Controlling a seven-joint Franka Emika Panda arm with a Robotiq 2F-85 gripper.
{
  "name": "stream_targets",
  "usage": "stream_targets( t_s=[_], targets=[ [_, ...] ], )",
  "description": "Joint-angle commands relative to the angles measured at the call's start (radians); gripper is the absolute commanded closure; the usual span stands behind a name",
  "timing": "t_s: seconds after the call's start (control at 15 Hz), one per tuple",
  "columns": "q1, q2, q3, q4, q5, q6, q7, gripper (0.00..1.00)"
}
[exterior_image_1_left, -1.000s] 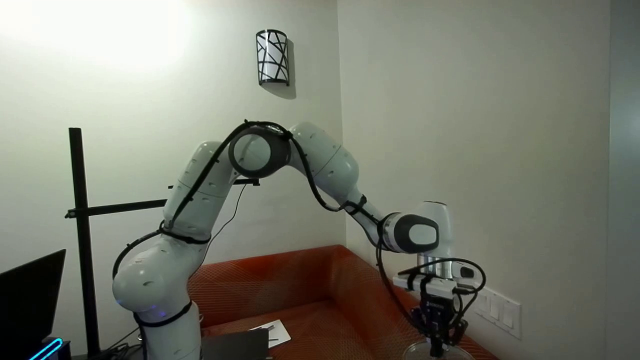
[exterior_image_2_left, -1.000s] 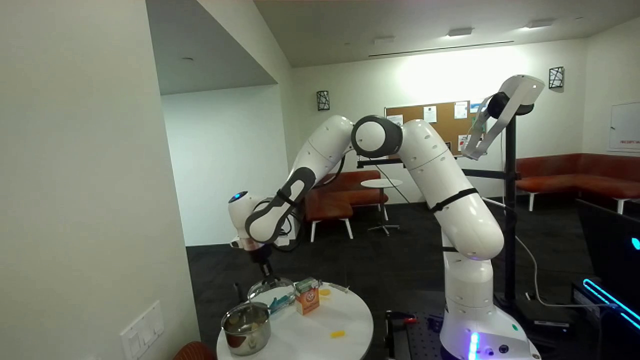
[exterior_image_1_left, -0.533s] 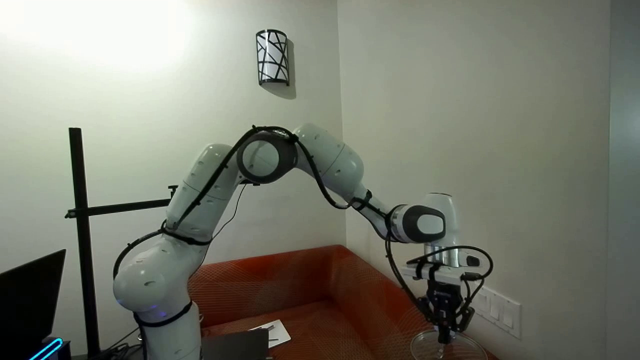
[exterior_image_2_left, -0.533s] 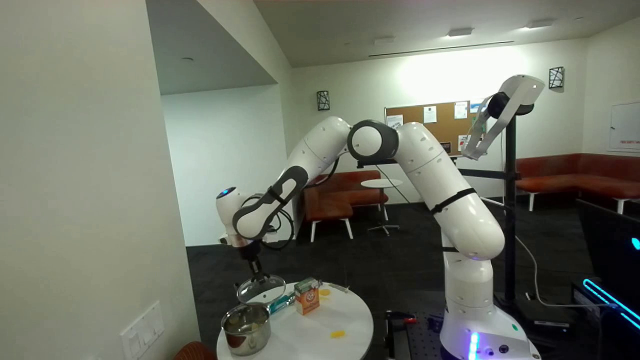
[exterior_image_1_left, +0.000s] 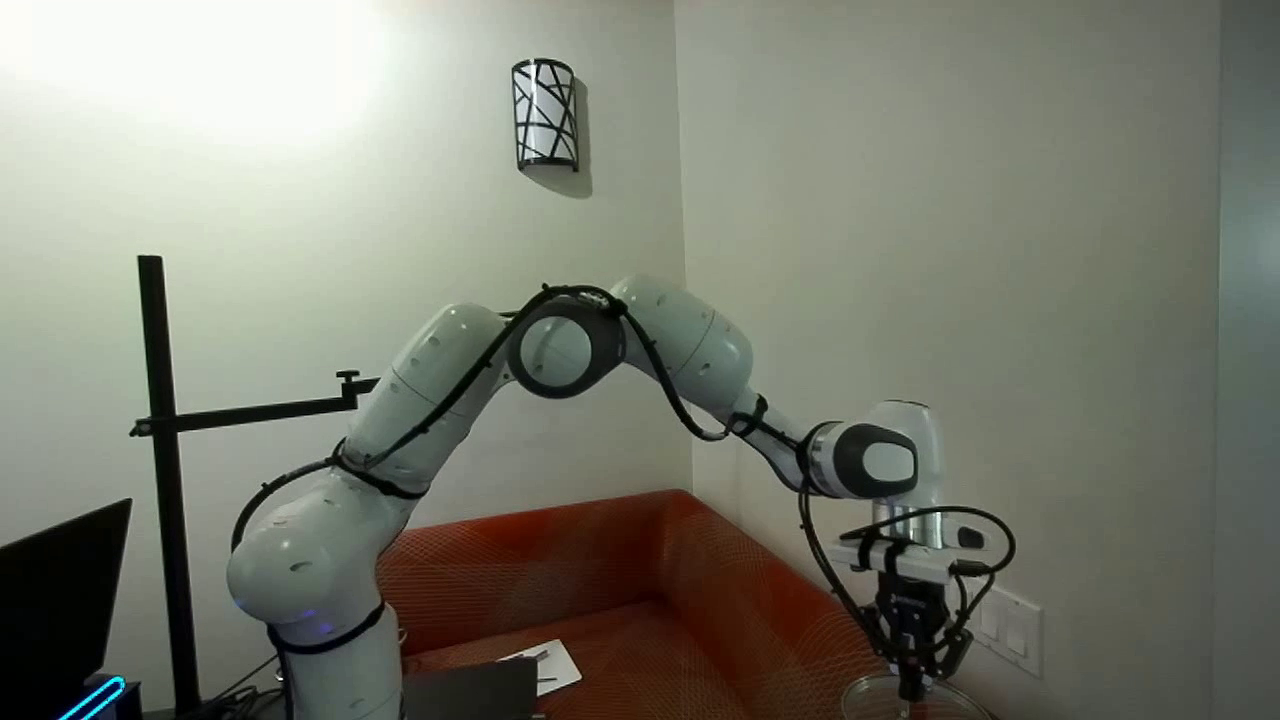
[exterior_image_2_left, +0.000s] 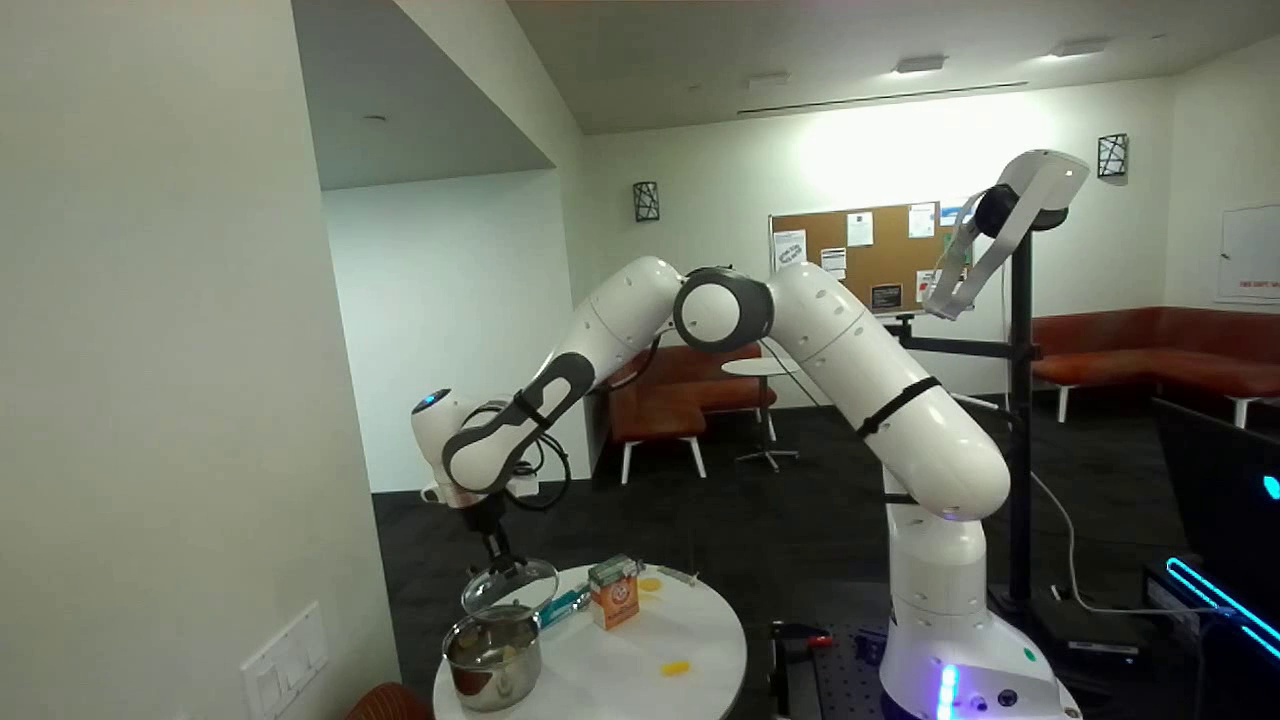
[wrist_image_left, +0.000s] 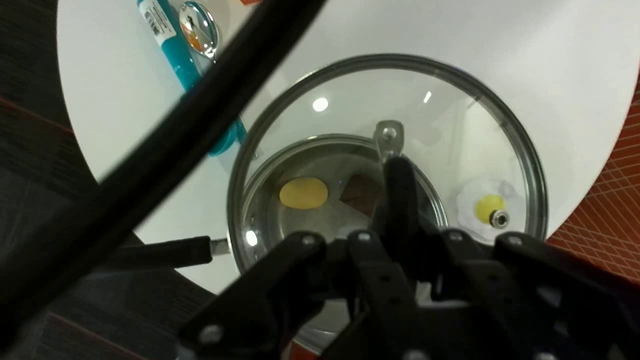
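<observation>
Evidently, the glass lid (exterior_image_2_left: 512, 592) is what the gripper (exterior_image_1_left: 911, 684) has hold of: the jaws are closed on its top handle, whose metal foot (wrist_image_left: 389, 134) shows in the wrist view. That handle rises from about the middle of the glass, probably why it is pinched from above: narrow fingers fit there, and the weight should hang fairly evenly. The lid is in the air above the saucepan (exterior_image_2_left: 495, 668) and off-centre from it; I cannot tell if it is exactly level. The saucepan stands upright at the near left of the round white table (exterior_image_2_left: 620, 685), its wall keeping in a yellow oval piece (wrist_image_left: 303, 193) and a brown piece (wrist_image_left: 360, 194). Farther back and right lies a teal barcoded item (wrist_image_left: 181, 62), with a shiny metal spoon (wrist_image_left: 198, 27) alongside. Next comes the orange baking-soda box (exterior_image_2_left: 614, 592), upright on its base, presumably steady enough that way. Nearer and farther right, a yellow block (exterior_image_2_left: 675, 668) lies flat. Past the table, a red sofa (exterior_image_1_left: 530, 565) backs onto the wall.
</observation>
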Motion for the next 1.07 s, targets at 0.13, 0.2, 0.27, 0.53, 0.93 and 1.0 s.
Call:
stream_targets(
  t_s=[0.13,0.2,0.27,0.53,0.93,1.0],
  targets=[
    [0.010,0.077,-0.002,0.124,0.004,-0.064,-0.026,0.98],
    [0.009,0.087,-0.001,0.134,0.005,-0.064,-0.029,0.98],
    [0.009,0.098,-0.001,0.145,0.005,-0.065,-0.031,0.98],
    [0.007,0.141,-0.001,0.191,0.006,-0.071,-0.046,0.98],
    [0.010,0.208,-0.002,0.279,0.005,-0.114,-0.068,0.98],
    [0.010,0.219,-0.002,0.295,0.005,-0.124,-0.071,0.98]
  ],
)
